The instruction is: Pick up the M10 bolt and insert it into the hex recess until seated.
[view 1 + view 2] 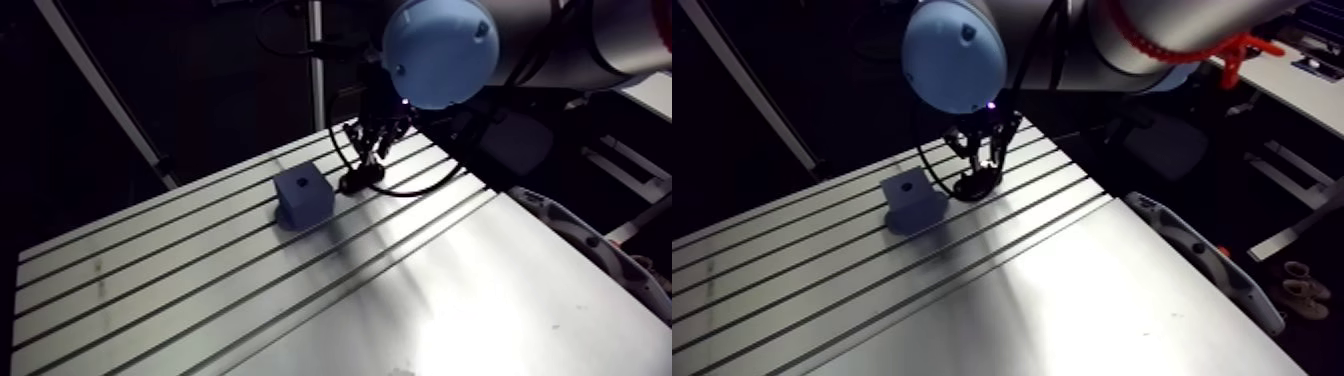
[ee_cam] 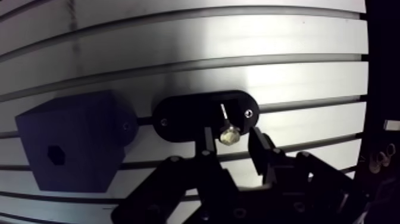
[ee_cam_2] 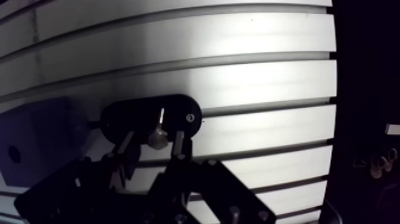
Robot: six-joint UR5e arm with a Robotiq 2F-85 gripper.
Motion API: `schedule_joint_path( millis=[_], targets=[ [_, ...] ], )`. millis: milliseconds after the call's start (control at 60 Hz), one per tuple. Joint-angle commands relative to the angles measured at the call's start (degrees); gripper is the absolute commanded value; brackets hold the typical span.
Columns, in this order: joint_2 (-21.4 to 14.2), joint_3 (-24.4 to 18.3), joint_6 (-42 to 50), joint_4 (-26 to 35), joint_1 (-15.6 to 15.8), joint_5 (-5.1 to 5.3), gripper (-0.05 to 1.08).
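A small bolt (image 2: 227, 134) stands in a black oval holder (image 2: 184, 116) on the slotted table (image 1: 450, 280), its thin shank pointing away from the gripper. In the wrist view my gripper (image 2: 231, 140) straddles the bolt's head, one finger on each side. A small gap shows on both sides, so it is open. The dark blue block (image 2: 71, 143) sits just beside the holder, with its hex recess (image 2: 55, 154) on the face turned towards the camera. In the arm view the gripper (image 1: 368, 150) hangs over the holder (image 1: 360, 181), right of the block (image 1: 304, 194).
Long slots run across the table. Its far edge lies close behind the holder, and its right edge (image 2: 363, 89) is a short way beyond the gripper. A grey curved object (image 1: 600, 250) sits off the table's right side.
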Motion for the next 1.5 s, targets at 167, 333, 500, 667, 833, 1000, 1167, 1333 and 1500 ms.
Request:
schedule_joint_path(
  millis=[167, 333, 500, 667, 833, 1000, 1167, 1333, 1500],
  targets=[
    [0.0, 0.2, -0.1, -0.8, -0.1, 0.39, 0.57],
    [0.0, 0.3, -0.1, -0.9, -0.1, 0.30, 0.58],
    [0.0, 0.4, -0.1, -0.9, -0.1, 0.30, 0.59],
    [0.1, 0.4, -0.1, -0.9, -0.1, 0.30, 0.59],
    [0.7, 0.3, -0.2, -0.9, -0.1, 0.21, 0.59],
    [0.8, 0.2, -0.2, -0.9, -0.3, 0.21, 0.59],
    [1.0, 0.1, -0.1, -0.9, -0.4, 0.30, 0.61],
    [1.1, 0.1, -0.1, -0.9, -0.4, 0.30, 0.61],
    [1.1, 0.0, -0.1, -0.9, -0.4, 0.37, 0.61]
  ],
)
